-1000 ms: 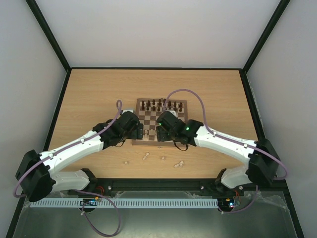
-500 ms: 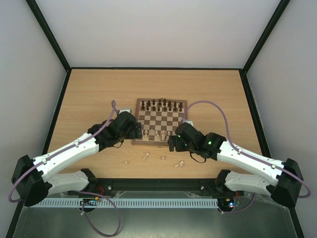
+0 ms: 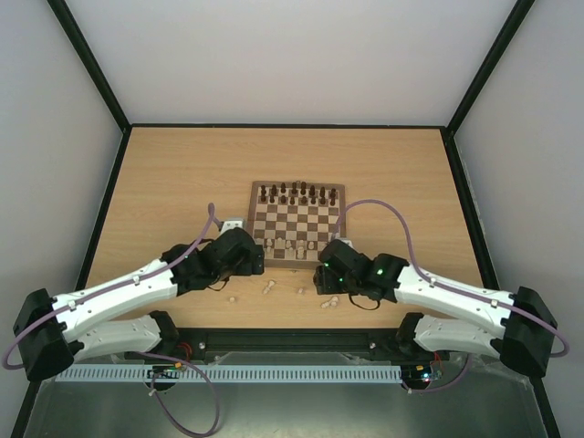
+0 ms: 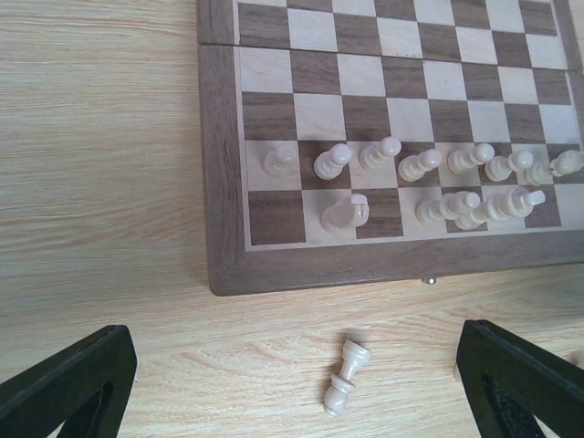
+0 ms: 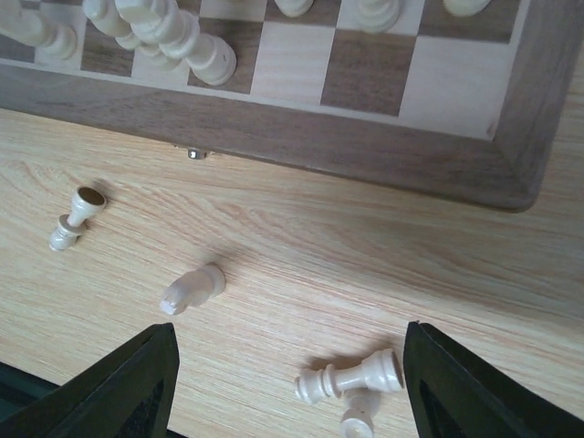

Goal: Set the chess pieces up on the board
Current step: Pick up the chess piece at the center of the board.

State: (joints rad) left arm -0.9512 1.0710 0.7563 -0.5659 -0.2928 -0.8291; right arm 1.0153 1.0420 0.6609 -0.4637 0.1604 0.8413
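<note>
From above, the board [image 3: 297, 219] lies in the middle of the bench [image 3: 164, 182]. The dark pieces [image 3: 297, 192] are lined along its far edge, and most pale pieces [image 3: 290, 245] stand on its two near rows. A few more lie loose on the bench before the near edge. In the left wrist view, the left gripper [image 4: 292, 347] has its jaws wide apart and empty over one fallen piece [image 4: 346, 388], and the nearest row shows gaps. In the right wrist view, the right gripper [image 5: 287, 365] hangs with jaws released, grasping nothing, above a toppled pair [image 5: 347, 376] and a knight [image 5: 193, 288]. I think the task is mostly done; only these last ones remain.
</note>
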